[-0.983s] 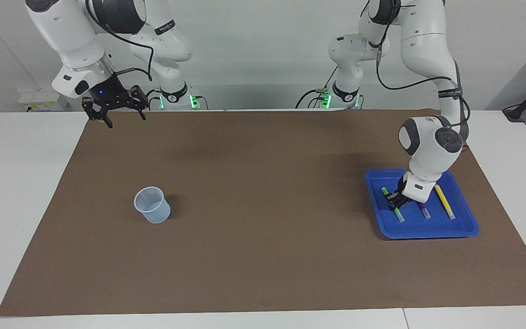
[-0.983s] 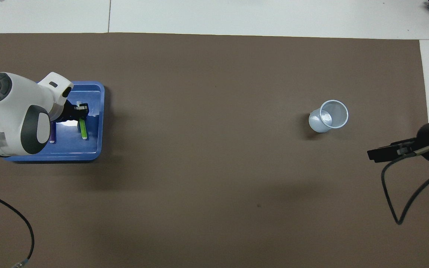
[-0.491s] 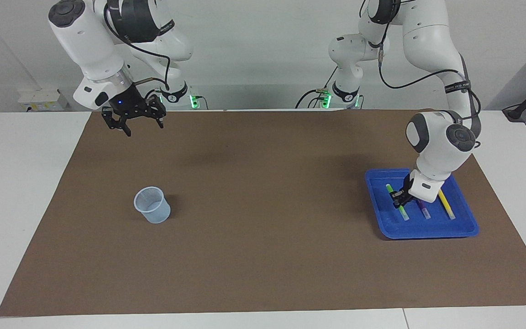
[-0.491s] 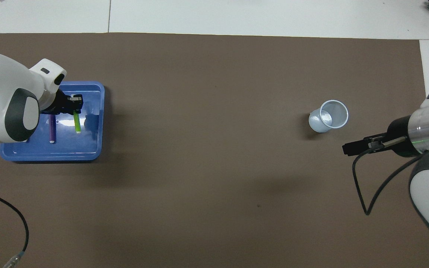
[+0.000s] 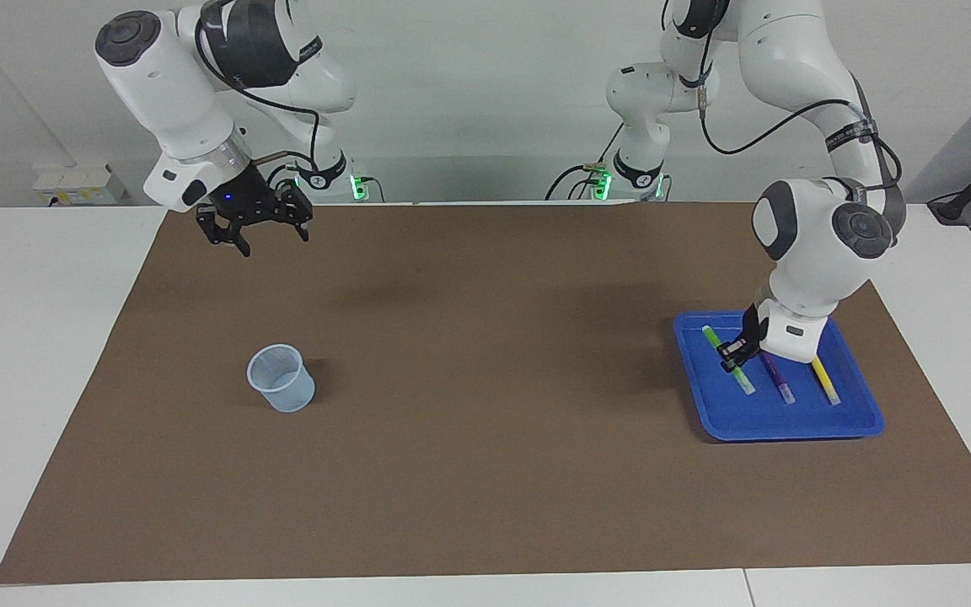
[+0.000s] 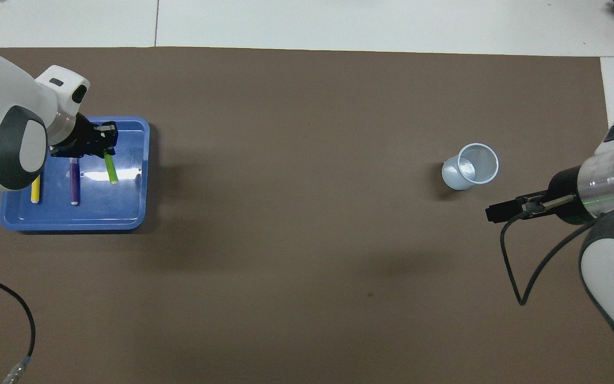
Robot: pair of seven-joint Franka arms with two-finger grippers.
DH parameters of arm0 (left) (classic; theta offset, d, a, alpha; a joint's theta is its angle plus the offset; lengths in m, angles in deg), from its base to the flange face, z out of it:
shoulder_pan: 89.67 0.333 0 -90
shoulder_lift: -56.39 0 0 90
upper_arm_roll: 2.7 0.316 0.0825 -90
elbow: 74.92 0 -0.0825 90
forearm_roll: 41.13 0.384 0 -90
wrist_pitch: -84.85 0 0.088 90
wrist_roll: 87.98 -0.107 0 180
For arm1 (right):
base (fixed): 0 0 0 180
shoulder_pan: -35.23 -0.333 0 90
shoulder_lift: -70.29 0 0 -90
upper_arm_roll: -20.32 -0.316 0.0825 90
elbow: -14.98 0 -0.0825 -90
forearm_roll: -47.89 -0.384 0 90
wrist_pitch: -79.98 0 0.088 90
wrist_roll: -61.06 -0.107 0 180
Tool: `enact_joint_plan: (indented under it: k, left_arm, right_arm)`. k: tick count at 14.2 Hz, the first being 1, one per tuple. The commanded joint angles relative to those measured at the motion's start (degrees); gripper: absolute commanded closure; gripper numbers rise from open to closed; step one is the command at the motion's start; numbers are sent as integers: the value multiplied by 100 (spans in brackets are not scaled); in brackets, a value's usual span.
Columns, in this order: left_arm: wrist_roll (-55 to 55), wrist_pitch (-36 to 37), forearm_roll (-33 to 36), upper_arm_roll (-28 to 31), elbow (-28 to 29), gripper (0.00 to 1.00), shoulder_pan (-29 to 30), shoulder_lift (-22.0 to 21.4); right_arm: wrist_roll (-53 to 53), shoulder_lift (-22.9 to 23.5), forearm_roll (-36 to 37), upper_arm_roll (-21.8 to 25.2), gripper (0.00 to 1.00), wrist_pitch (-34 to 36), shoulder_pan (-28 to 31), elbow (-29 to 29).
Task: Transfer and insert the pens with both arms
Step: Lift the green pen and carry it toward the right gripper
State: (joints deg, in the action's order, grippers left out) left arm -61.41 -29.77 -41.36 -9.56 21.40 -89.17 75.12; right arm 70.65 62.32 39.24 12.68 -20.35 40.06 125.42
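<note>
Brown mat [image 5: 485,472]: broad paper-like sheet covering most of the white worktop [image 5: 39,337]; everything else sits on it.
Left arm [image 5: 814,244]: white with dark grey joint covers, bent down over the tray.
Right arm [image 5: 174,93]: white, raised over the mat's edge nearest the robots, at its own end of the worktop.
Blue tray [image 5: 865,421]: shallow, rounded corners, at the left arm's end of the mat; holds the pens.
Cup [image 5: 281,378]: pale translucent beaker, upright, toward the right arm's end, well apart from the tray.
Left tool [image 5: 732,358]: pressed together, pinching the green pen around its middle, well above the tray floor.
Right tool [image 5: 254,221]: fingers spread wide, holding nothing, in the air.
Green pen [image 5: 727,362]: bright green, slim and short, pale whitish end pointing away from the robots; tilted in the grip over the tray.
Purple pen [image 5: 779,381]: dark purple with a pale tip, lying flat in the tray's middle.
Yellow pen [image 5: 824,381]: yellow, pale end, flat in the tray beside the purple pen, partly hidden by the left arm's wrist.
</note>
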Motion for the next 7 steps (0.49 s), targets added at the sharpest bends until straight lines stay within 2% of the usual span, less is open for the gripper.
enact_joint_plan:
  k: [1,7]
  left_arm:
    - [689,159,-196,63,9,100,-269,-150]
    - [2437,98,-636,54,0,100,-796,-255]
  right_arm:
    - [-63,-39,-94,-9,0,-153,18,109]
    - [-71,-39,-94,-9,0,-153,18,109]
